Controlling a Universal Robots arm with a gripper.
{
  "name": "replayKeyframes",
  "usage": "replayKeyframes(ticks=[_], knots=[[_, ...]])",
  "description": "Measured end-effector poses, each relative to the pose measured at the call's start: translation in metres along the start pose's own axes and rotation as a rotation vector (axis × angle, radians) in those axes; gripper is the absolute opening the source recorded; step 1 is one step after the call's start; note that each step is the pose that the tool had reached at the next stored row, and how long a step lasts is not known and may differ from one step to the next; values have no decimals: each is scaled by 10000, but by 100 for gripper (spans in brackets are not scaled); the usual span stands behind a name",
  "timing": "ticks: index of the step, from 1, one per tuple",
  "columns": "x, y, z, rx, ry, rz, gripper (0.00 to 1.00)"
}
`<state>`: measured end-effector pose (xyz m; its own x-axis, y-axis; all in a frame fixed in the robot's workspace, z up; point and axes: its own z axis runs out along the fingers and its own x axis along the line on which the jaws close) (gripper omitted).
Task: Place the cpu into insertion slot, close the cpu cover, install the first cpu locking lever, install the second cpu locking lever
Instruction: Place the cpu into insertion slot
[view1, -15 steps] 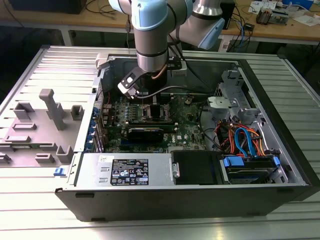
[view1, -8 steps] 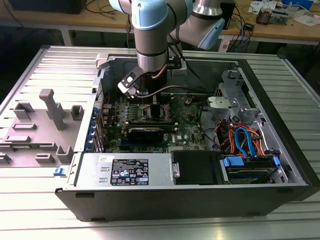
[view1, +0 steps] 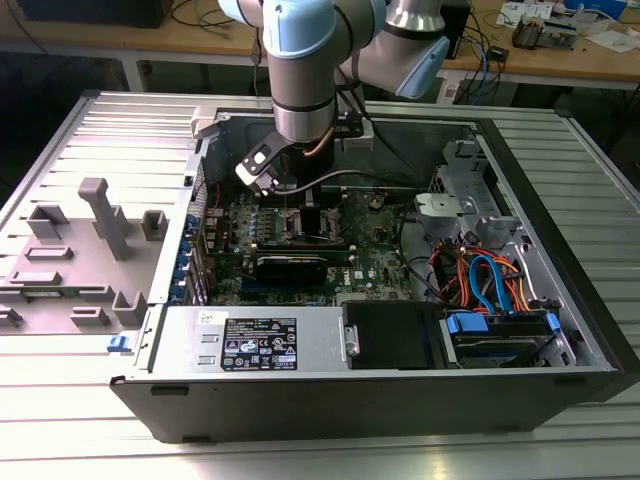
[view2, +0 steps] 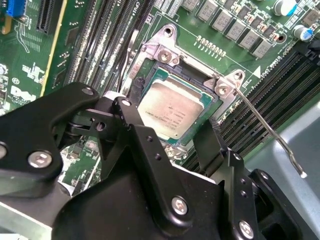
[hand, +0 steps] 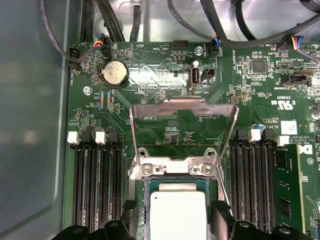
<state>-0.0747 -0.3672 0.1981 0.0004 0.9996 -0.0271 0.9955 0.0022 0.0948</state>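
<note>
Silver-grey cpu (hand: 178, 215) lies flat in the slot (view2: 162, 50), and my claw (hand: 174, 207) hangs low over it, spread open with a finger on each side and gripping nothing, while the cover (hand: 184, 106) stands tipped up on its hinge, I judge to leave the slot clear

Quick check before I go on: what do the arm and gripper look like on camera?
The arm is silver-grey tubing with pale blue joint caps; a grey cable loops off its wrist. The gripper is matte black, its linked fingers studded with silver screws.
</note>
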Motion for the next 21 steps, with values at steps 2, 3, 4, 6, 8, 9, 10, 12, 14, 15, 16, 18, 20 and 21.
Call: replayKeyframes(ticks=[2,3,4,6,8,9,10,12,14,15,16,18,20,21], knots=[[0,0,-2,-2,2,0,69],[0,0,-2,0,9,1,69],[0,0,-2,-1,19,3,69],[1,1,0,-1,45,4,69],[2,2,4,1,62,6,69],[2,2,5,-1,77,7,69],[2,2,6,0,85,8,69],[2,3,7,-1,91,8,69],[2,3,7,0,94,9,69],[2,3,7,-1,95,2,69],[5,5,7,-1,95,-14,69],[6,7,-13,5,60,-16,69],[5,15,-26,45,53,-18,69],[5,21,-32,81,53,-18,69]])
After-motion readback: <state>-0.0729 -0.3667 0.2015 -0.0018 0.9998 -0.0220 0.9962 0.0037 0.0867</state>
